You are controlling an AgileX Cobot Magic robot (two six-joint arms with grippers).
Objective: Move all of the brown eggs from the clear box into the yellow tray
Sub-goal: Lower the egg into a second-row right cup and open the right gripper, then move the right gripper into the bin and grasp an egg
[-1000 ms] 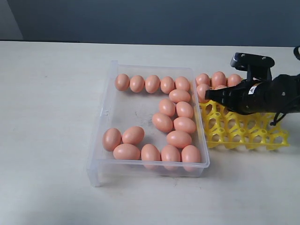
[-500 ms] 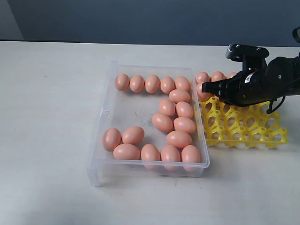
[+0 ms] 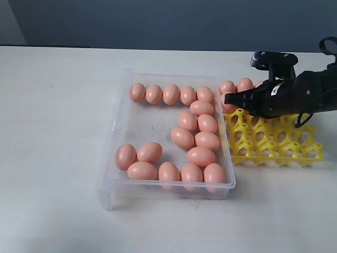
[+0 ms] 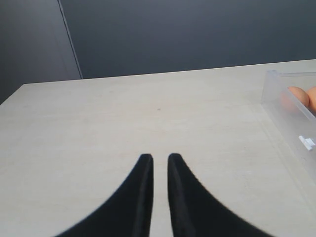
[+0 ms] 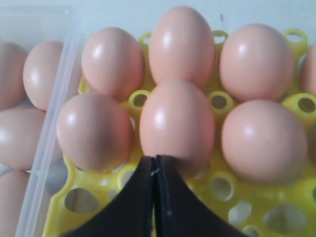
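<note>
The right end effector (image 5: 154, 165), jaws pressed together and empty, is drifting back over the tray (image 3: 274, 150) toward the box (image 3: 118, 126), so another pick looks next. Seventeen eggs (image 3: 182, 137) are waiting in the box; six are sitting in the tray.

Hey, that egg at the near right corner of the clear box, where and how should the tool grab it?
Take the corner egg across its narrow middle, coming straight down from above. It stands close to the clear box walls on two sides and a neighbouring egg touches its left, so a sideways approach looks blocked. Set the pads left and right.
</note>
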